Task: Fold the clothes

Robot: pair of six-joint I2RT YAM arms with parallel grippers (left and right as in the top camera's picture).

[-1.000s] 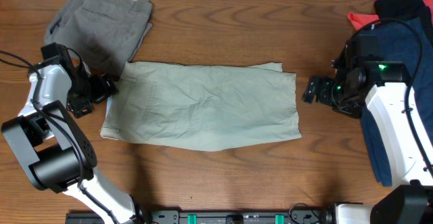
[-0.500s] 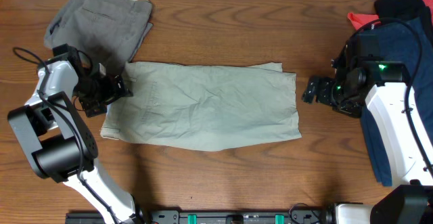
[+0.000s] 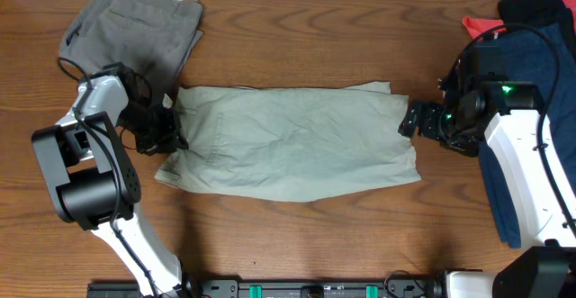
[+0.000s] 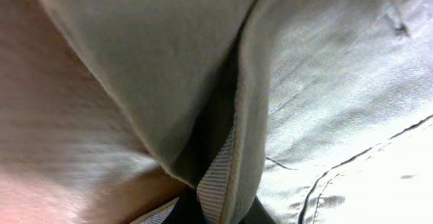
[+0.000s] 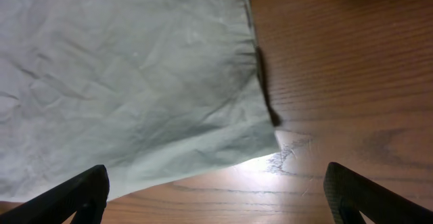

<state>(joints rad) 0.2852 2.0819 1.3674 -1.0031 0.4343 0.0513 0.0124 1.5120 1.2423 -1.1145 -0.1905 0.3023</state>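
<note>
- Pinches the left edge of the khaki shorts (image 3: 288,149) in the left gripper (image 3: 168,129), jaws closed.
- Holds the right gripper (image 3: 411,121) wide apart, gripping nothing, at their right edge.
- Shows them flat on the table (image 3: 297,37).

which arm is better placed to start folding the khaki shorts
Left. The left gripper is shut on the waistband end of the khaki shorts, so it can likely carry that end over. The right gripper is open at the opposite edge, holding nothing.
</note>
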